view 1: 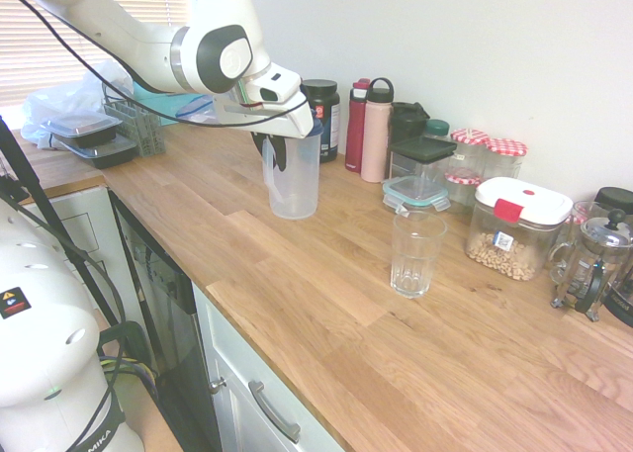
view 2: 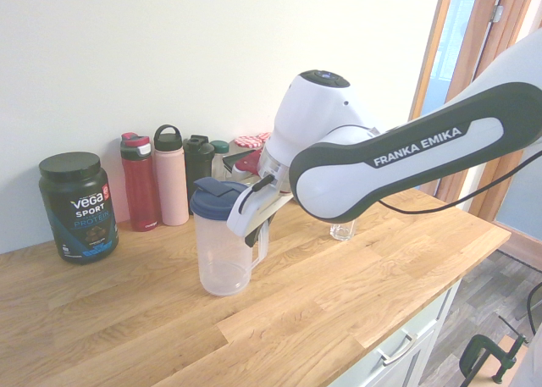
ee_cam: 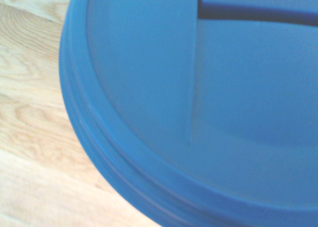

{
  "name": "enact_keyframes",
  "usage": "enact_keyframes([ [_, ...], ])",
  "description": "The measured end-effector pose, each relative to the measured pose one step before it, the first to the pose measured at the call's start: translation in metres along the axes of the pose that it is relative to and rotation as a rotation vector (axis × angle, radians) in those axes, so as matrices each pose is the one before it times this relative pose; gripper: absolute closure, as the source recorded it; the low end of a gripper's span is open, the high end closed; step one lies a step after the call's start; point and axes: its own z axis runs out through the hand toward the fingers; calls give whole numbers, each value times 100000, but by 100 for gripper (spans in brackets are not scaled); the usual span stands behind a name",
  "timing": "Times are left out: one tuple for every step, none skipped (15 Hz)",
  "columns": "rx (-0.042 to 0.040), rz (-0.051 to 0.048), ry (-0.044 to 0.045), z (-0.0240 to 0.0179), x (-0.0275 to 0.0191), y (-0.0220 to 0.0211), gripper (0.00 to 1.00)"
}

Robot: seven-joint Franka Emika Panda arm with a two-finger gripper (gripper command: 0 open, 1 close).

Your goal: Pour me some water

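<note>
gripping the jug (view 1: 294,180) at its handle side, the pincer (view 2: 258,226) looks clenched; the jug stands on the surface (view 1: 326,304), apart from the glass (view 1: 415,254). a shallow hold could let it twist and spill.

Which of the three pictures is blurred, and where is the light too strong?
The wrist view is soft: the blue lid fills it from very near. The first exterior view is overexposed at the window blinds. The second exterior view is sharp and evenly lit.
</note>
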Motion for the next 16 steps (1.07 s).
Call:
enact_keyframes([
  [29,-326,-429,-1049,-740,643,100],
  [-168,-230,130,-1290,-790,735,100],
  [-660,-242,-325,-1424,-739,915,100],
  [-633,-570,-1024,-1350,-805,1108,100],
  [-1034,-523,-591,-1207,-708,1135,100],
  [-1527,53,-1587,-1275,-615,1348,100],
  [-1940,-418,-2805,-1360,-779,1513,100],
  [-1224,-250,-1970,-1285,-705,1407,100],
  [-847,417,-1159,-1209,-669,1490,100],
  [-697,970,-118,-1038,-453,1587,100],
  [-272,935,525,-892,-169,1698,100],
  [-71,550,179,-776,39,1605,100],
  [802,-246,-470,-689,207,1729,100],
  [1701,-1579,-336,-680,348,1892,100],
  [2007,-3069,-204,-676,329,2130,100],
  [1475,-3533,-155,-445,391,2448,100],
])
